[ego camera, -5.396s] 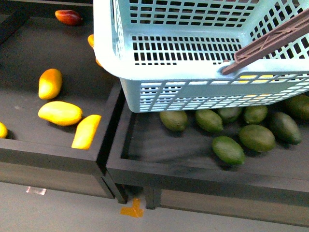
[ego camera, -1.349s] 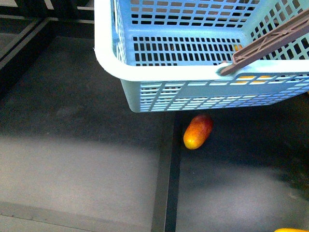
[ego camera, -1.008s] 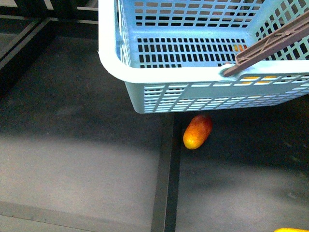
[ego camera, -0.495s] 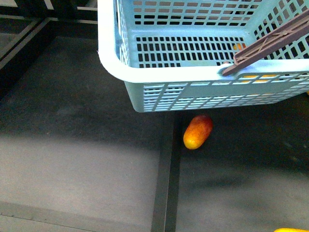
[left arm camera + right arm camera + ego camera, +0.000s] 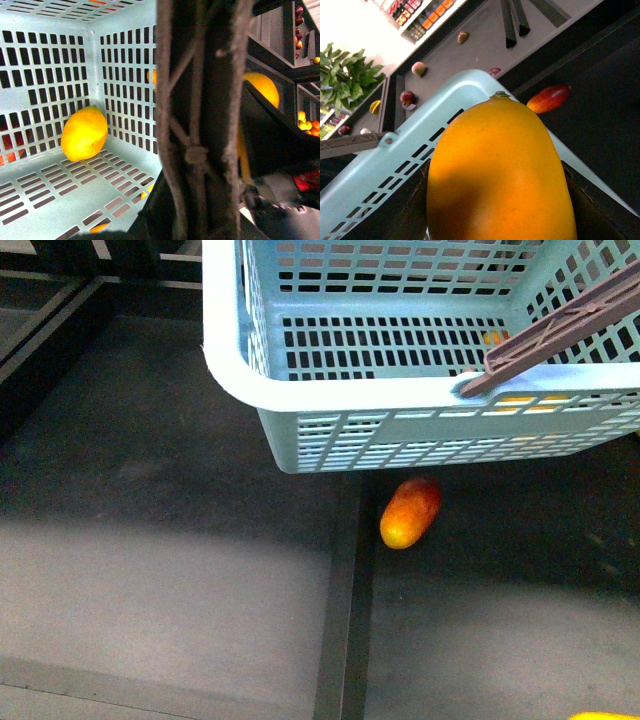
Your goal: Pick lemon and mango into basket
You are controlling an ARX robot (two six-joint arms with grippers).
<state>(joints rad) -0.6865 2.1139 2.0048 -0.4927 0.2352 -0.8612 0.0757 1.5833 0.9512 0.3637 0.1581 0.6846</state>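
Right pincer (image 5: 495, 210): closed on the mango (image 5: 495, 160), at the rim of the basket (image 5: 415, 140)
Left pincer (image 5: 200, 200): I can't tell its grip, the handle (image 5: 200, 100) fills its view
Lemon (image 5: 84, 133): in the basket, against a wall
Red mango (image 5: 410, 512): on the shelf (image 5: 150, 570), just near of the basket

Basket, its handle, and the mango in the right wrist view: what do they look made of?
basket: moulded plastic, light teal with a slight sheen; uniform slots and a rounded rim.
handle: brown plastic, matte; ribbed lattice moulding.
mango: smooth yellow-orange skin with a soft sheen and a stem scar at the tip; real fruit or replica, cannot tell.
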